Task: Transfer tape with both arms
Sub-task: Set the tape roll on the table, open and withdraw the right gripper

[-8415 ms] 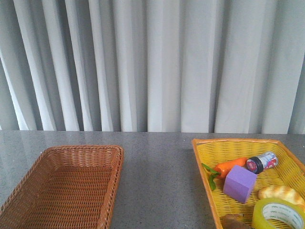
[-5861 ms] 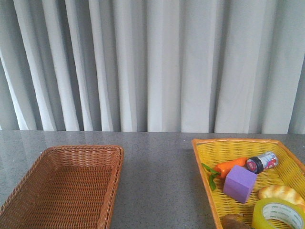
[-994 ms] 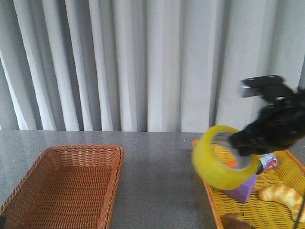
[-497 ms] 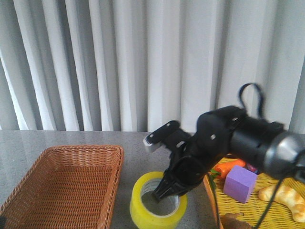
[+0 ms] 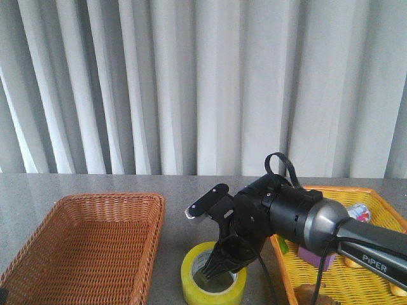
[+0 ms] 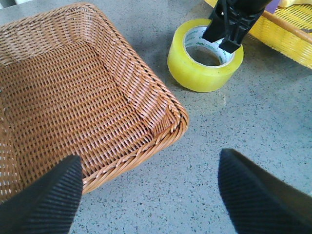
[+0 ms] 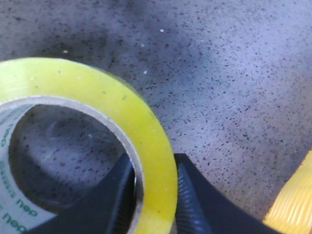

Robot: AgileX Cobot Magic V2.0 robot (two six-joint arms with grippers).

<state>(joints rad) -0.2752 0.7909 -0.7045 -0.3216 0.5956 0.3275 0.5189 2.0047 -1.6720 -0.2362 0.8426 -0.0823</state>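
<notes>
Fingers of the right gripper [image 7: 153,195] are opening at the wall of the round yellow tape roll [image 5: 213,283], which sits on the grey stone table [image 6: 243,126] between the baskets. Left gripper [image 6: 151,187] waits open nearby; its pickup is left.

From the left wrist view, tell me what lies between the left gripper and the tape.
Bare grey table and the near corner of the brown basket lie between the open left gripper and the tape. The rest of the brown basket sits off to one side. The right gripper is opening at the roll's far wall, which limits where the left can grasp it.
</notes>
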